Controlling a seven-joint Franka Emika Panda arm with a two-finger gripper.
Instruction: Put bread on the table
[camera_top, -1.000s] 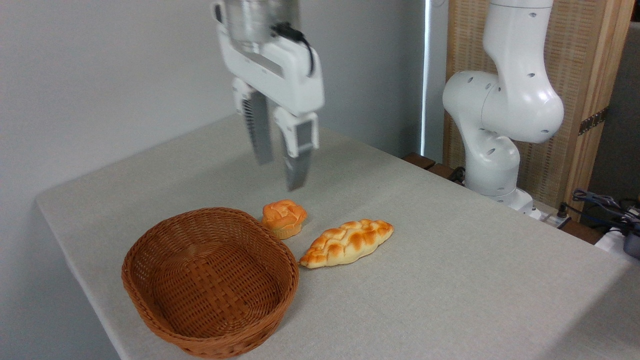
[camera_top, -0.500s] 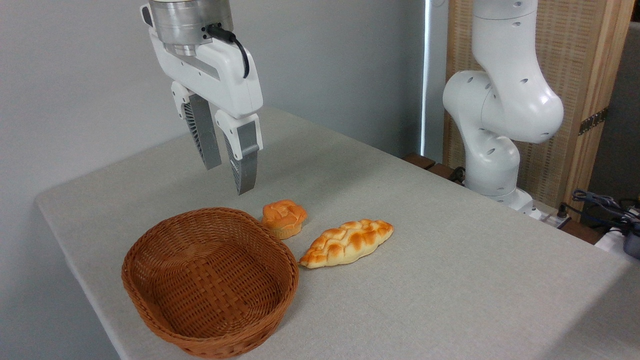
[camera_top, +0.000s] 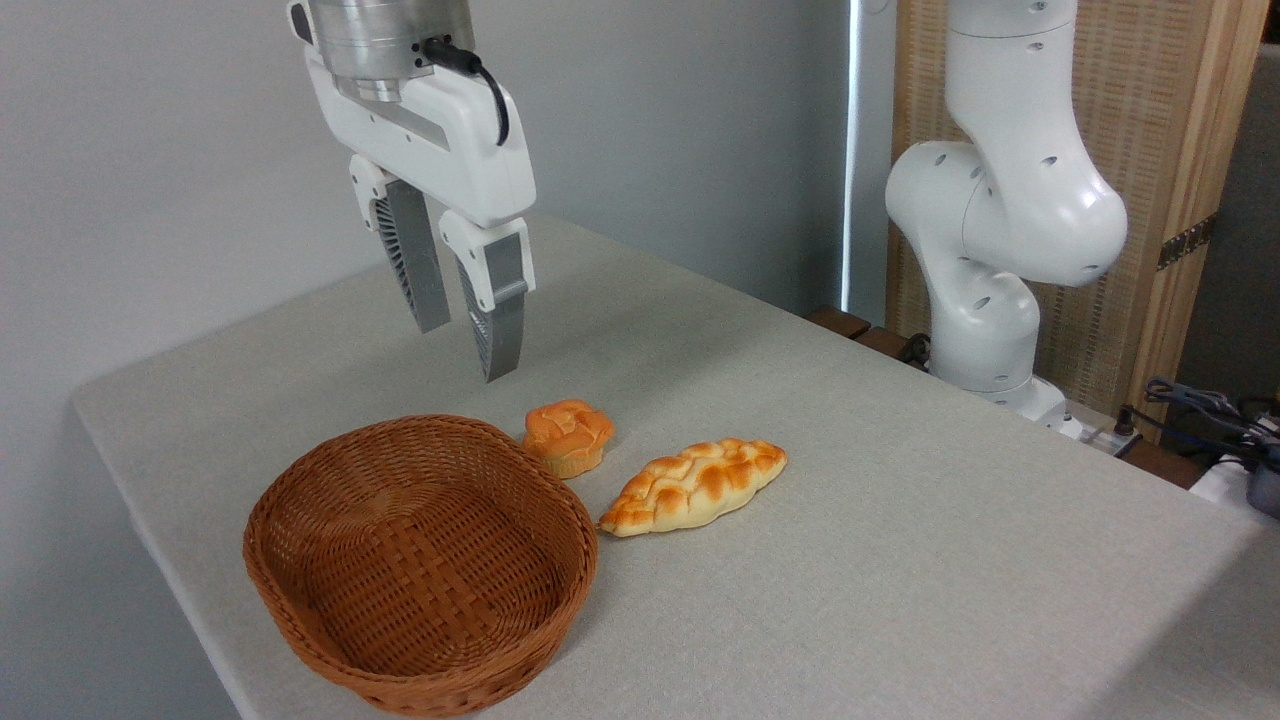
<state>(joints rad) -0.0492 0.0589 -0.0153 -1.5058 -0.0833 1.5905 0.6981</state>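
The bread (camera_top: 694, 486), a long braided loaf in pale gold with orange-brown patches, lies flat on the table (camera_top: 900, 520), just right of the basket's rim. My gripper (camera_top: 465, 350) hangs high in the air, up and to the left of the loaf and above the basket's far edge. It is open and its fingers hold nothing.
A brown wicker basket (camera_top: 420, 560) stands at the front left with nothing inside. A small round orange bun (camera_top: 567, 436) sits behind it, near the loaf. The arm's white base (camera_top: 990, 300) rises at the back right, with cables (camera_top: 1210, 410) beside it.
One second ago the gripper hung further right, above the bun. It swung left over the basket's far edge, then drifted slightly right. The loaf, bun and basket have not moved.
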